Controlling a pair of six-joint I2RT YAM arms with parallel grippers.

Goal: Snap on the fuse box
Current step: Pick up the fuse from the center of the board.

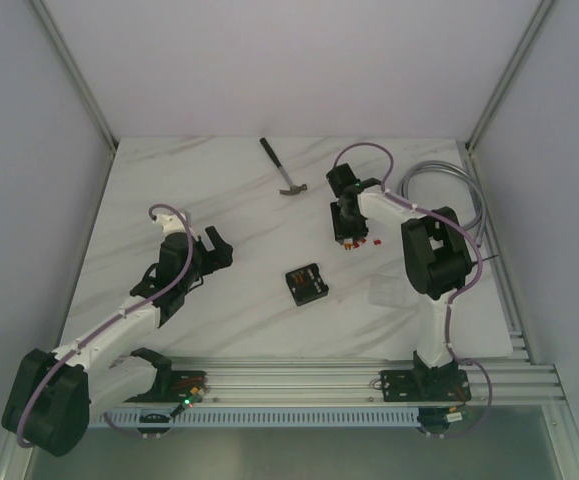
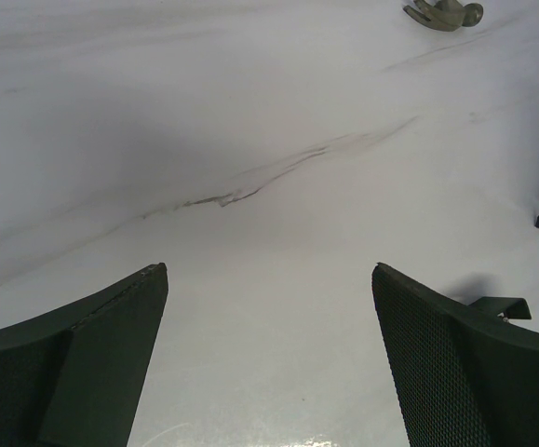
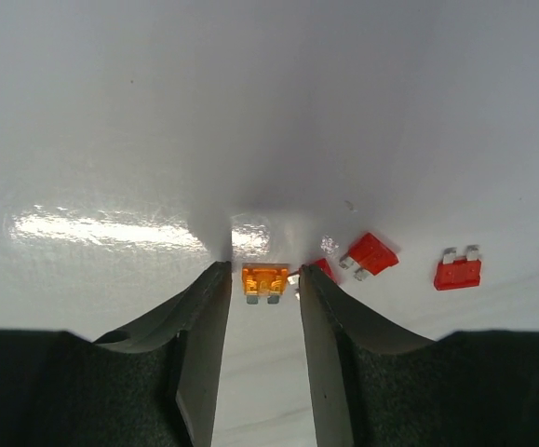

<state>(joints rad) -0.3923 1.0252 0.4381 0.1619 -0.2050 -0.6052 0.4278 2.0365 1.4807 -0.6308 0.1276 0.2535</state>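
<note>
Fuse box (image 1: pixel 307 283), black, sits near the centre of the marble table (image 1: pixel 169 180), apart from both arms. Right gripper (image 3: pixel 262 279), just right of the table's middle, stands partly open, straddling an orange fuse (image 3: pixel 265 281) without touching it. Left gripper (image 2: pixel 269 270) gapes wide, empty.

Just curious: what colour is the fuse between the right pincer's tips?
Small orange plastic fuse; right wrist view.

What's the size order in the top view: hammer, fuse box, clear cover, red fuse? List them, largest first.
1. Hammer, the longest.
2. Fuse box and clear cover look alike, so not ranked.
3. Red fuse.
</note>
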